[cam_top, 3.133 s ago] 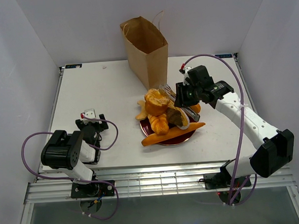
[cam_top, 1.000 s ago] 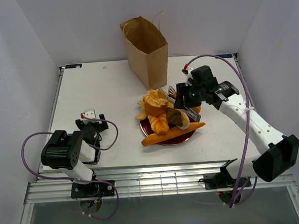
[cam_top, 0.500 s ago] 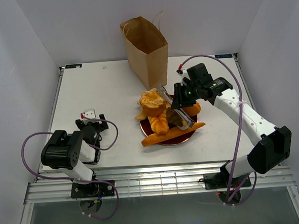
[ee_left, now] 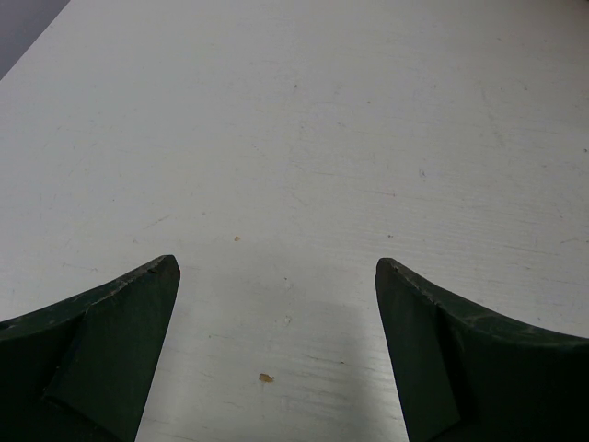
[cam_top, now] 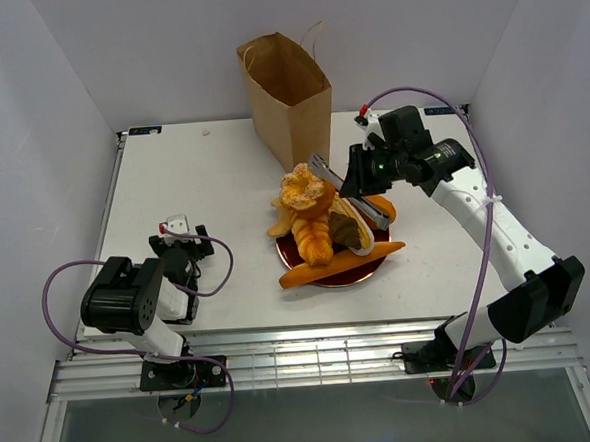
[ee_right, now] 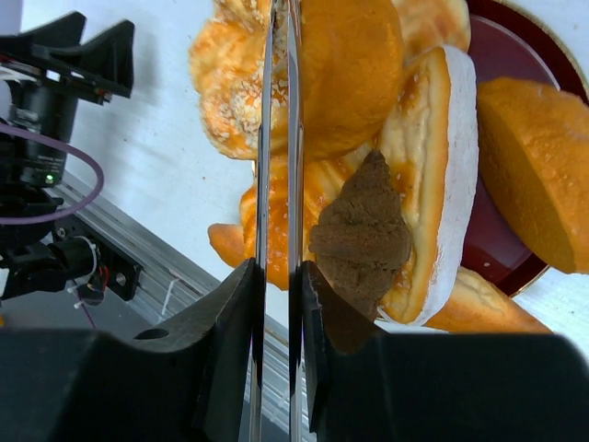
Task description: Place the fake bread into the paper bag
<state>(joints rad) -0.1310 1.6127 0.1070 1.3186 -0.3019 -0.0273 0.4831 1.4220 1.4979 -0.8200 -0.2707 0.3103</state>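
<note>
Near the paper bag (cam_top: 290, 106), the right gripper's (cam_top: 358, 180) fingers (ee_right: 225, 322) are clamping slim tongs (cam_top: 324, 171), whose narrow tips are risking letting the glossy bun (cam_top: 304, 188) slip.

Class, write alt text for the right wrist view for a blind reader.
The right end effector grips thin metal tongs, their blades lying across glossy orange toy breads heaped on a dark red round plate, beside a brown-filled roll.

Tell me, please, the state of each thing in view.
paper bag: upright, mouth open.
fake bread: heaped on the dark red plate.
metal tongs: squeezed nearly shut.
right gripper: shut on the metal tongs.
left gripper: open, empty.
</note>
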